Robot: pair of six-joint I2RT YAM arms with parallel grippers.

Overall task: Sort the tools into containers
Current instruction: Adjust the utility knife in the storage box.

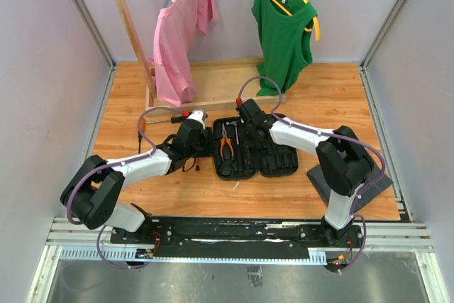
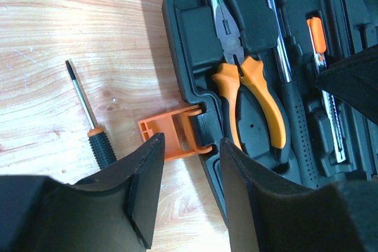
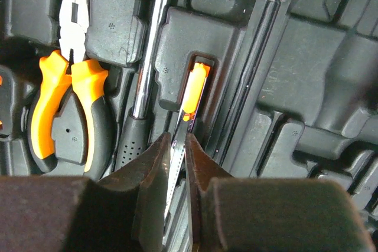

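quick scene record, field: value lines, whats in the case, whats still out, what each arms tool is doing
case: black tool case, open flat on the table
in slots: orange-handled pliers, hammer
outside case: screwdriver on the wood, near the orange latch
left tool: open, empty, aimed at the latch
right tool: shut on slim orange-tipped piece lying in a case slot

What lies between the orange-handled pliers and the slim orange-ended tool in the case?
The hammer; its shaft and black grip run between the pliers and the slim orange-ended tool, clearest in the right wrist view.
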